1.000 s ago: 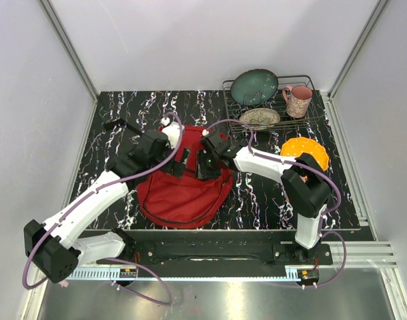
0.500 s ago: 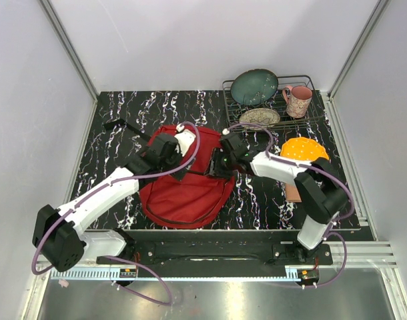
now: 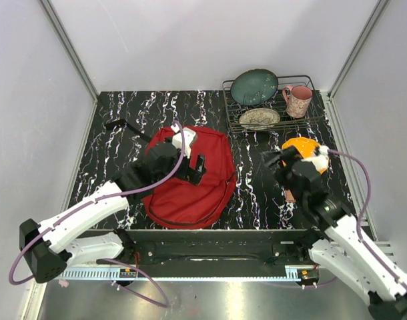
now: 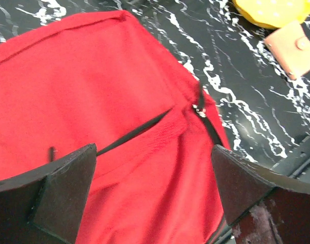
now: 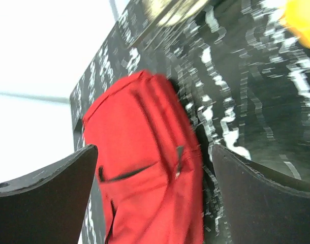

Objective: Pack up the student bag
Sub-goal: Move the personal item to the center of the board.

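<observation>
**Student bag** [image 3: 190, 190]: red, lies flat on the black marbled table [image 3: 110, 153], left of centre, near the front edge.
- Its upper middle is covered by the left arm in the overhead view.
- A black strap [image 3: 121, 125] trails off its far-left corner.
- The left wrist view shows a dark slit across the front panel and a black buckle strap at the edge. Nothing of the inside shows.

**Left gripper** [image 3: 195, 167]: over the bag's upper part, jaws spread wide, nothing between them but red fabric below. I cannot tell whether the fingers [image 4: 63, 188] touch the cloth.

**Right gripper** [image 3: 273, 160]: right of the bag and clear of it, jaws wide apart and empty.
- The right wrist view is smeared by motion. The bag reads only as a red shape with a dark slit.

**Hidden or cut off:**
- The orange disc [image 3: 302, 147] is partly covered by the right wrist.
- The tan wallet-like piece [image 4: 292, 48] is nearly all under the right arm from above and is plain only in the left wrist view.

**Far right:** a wire rack [image 3: 309, 83] holds a teal plate [image 3: 254, 87], a patterned dish [image 3: 259, 118] and a pink mug [image 3: 297, 101].

**Against a second ago:**
- The right gripper was at the bag's upper right with its jaws narrower. It has since pulled away rightward and opened fully.
- The left gripper has moved only slightly rightward over the bag.
- The bag itself sits in much the same spot.
- The rack items are unchanged.
</observation>
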You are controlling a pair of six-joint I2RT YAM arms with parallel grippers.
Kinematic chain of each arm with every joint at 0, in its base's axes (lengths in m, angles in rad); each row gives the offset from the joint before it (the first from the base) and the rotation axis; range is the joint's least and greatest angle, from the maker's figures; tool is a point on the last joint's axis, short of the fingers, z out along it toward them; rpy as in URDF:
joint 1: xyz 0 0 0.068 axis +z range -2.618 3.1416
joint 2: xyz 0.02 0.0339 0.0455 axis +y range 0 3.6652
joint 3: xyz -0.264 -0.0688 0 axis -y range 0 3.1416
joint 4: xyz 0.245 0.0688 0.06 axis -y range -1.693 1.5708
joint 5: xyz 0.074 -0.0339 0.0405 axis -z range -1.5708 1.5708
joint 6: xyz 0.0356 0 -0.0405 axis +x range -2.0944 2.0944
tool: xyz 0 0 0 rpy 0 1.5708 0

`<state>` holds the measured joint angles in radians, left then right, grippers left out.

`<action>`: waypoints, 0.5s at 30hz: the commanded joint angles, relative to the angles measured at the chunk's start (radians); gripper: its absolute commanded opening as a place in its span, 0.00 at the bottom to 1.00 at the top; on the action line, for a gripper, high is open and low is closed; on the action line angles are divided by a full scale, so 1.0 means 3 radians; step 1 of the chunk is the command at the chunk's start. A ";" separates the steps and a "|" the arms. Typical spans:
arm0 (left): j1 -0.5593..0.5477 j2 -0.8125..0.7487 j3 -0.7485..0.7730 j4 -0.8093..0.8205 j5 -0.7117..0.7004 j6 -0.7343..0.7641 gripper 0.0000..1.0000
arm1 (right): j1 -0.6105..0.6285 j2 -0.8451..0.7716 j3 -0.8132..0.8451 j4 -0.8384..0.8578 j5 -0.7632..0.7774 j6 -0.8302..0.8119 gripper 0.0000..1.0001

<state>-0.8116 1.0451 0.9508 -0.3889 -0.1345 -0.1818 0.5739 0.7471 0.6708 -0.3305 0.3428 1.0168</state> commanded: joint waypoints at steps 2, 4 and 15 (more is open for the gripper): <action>-0.0265 0.0229 -0.0071 0.0177 0.0029 -0.0350 0.99 | -0.0215 -0.0511 -0.0212 -0.1044 0.0958 0.0680 1.00; -0.0306 0.0239 -0.0106 0.0136 -0.0058 -0.0437 0.99 | -0.0353 -0.0435 -0.0155 -0.1403 0.1030 0.0676 1.00; -0.0311 -0.0481 -0.0255 -0.0472 -0.0395 -0.0284 0.99 | -0.1667 0.0465 0.0035 -0.1354 0.0025 -0.0157 1.00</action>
<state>-0.9043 1.0100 0.8677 -0.4839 -0.1768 -0.2928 0.1810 0.9081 0.6563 -0.7692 0.4980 1.0512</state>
